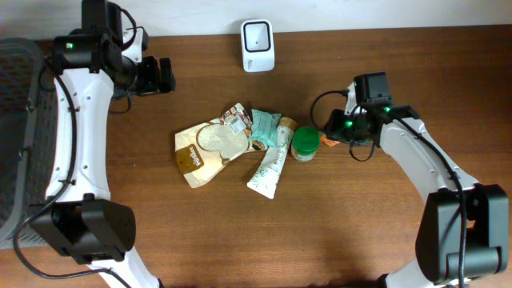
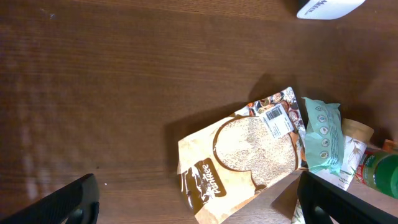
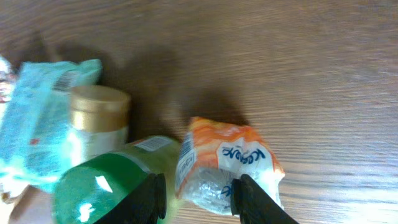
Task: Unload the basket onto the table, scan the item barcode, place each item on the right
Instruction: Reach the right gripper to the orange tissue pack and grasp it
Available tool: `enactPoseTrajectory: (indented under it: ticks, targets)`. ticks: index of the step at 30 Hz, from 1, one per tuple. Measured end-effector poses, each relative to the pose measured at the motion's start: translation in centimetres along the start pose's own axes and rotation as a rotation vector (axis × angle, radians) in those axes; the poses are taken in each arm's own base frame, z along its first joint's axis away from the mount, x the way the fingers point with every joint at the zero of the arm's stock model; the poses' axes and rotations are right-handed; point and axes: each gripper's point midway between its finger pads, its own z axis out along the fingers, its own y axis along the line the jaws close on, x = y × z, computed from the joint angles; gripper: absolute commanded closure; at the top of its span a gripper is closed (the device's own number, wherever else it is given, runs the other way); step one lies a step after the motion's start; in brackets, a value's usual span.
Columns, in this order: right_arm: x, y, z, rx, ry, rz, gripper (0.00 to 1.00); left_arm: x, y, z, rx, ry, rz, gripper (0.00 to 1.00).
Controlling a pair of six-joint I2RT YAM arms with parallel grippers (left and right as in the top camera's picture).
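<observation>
A small orange and white packet (image 3: 227,158) lies on the wooden table, next to a green-lidded jar (image 3: 102,190). My right gripper (image 3: 199,196) hovers above the packet's near end. One finger is above the packet. The other finger hovers above the slot between packet and jar. From overhead, the right gripper (image 1: 326,132) is at the right end of the item pile. The white scanner (image 1: 258,45) stands at the table's far edge. My left gripper (image 1: 164,74) hovers wide open at the upper left, with nothing in it.
The pile holds a brown pouch (image 1: 210,148) with a barcode label, a teal packet (image 1: 264,128), a white and green tube (image 1: 269,170) and a green-lidded jar (image 3: 99,112). A grey basket (image 1: 16,120) sits beyond the table's left edge.
</observation>
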Motion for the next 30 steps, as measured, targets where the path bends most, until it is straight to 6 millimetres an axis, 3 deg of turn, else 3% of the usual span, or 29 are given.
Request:
enactPoseTrajectory:
  ticks: [4, 12, 15, 18, 20, 24, 26, 30]
  targets:
    - [0.5, -1.5, -0.2, 0.045, 0.026, -0.002, 0.61, 0.0, 0.0, 0.0, 0.0, 0.0, 0.0, 0.01]
    - [3.6, -2.3, -1.0, 0.078, 0.166, -0.071, 0.54, 0.0, 0.0, 0.0, 0.0, 0.0, 0.0, 0.01]
    - [2.8, -1.6, -2.9, 0.072, 0.144, -0.086, 0.53, 0.0, 0.0, 0.0, 0.0, 0.0, 0.0, 0.01]
    - [0.4, 0.0, -5.8, 0.044, 0.041, -0.113, 0.53, 0.0, 0.0, 0.0, 0.0, 0.0, 0.0, 0.01]
    - [-0.1, 0.2, -6.3, 0.039, 0.022, -0.125, 0.52, 0.0, 0.0, 0.0, 0.0, 0.0, 0.0, 0.01]
    - [-0.1, -0.4, -4.7, 0.058, 0.049, -0.159, 0.52, 0.0, 0.0, 0.0, 0.0, 0.0, 0.0, 0.01]
    - [0.2, -1.6, -2.9, 0.086, 0.091, -0.162, 0.52, 0.0, 0.0, 0.0, 0.0, 0.0, 0.0, 0.01]
    - [0.0, -4.7, -1.1, 0.118, 0.128, -0.102, 0.52, 0.0, 0.0, 0.0, 0.0, 0.0, 0.0, 0.01]
